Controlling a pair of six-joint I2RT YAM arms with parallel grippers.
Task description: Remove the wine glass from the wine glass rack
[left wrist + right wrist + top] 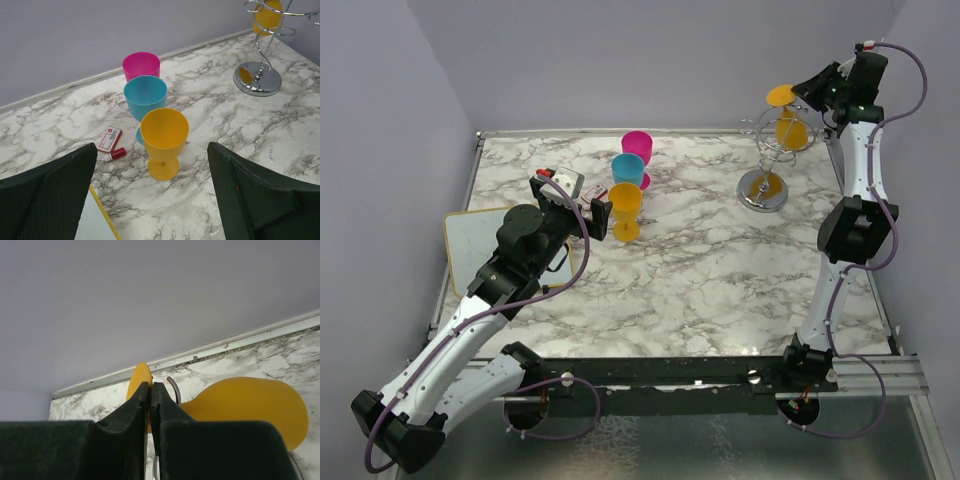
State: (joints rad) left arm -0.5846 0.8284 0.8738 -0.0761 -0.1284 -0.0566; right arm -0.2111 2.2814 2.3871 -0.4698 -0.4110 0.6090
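Writing on small red-and-white box (109,139), left of worktop centre beside three standing cups (164,140): too small to read. Wine glass (790,130) sits with bowl among wire loops of wine glass rack (763,190), near far right corner. My right gripper (150,390) pinches thin edge of its orange foot; stem hidden behind my fingers (125,420). My left gripper (152,150) spread wide, holding nothing. Rack top cut off in left wrist view.

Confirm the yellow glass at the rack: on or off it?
On. The yellow wine glass hangs upside down in the wine glass rack's wire loops, foot above them, bowl below, over the round base.
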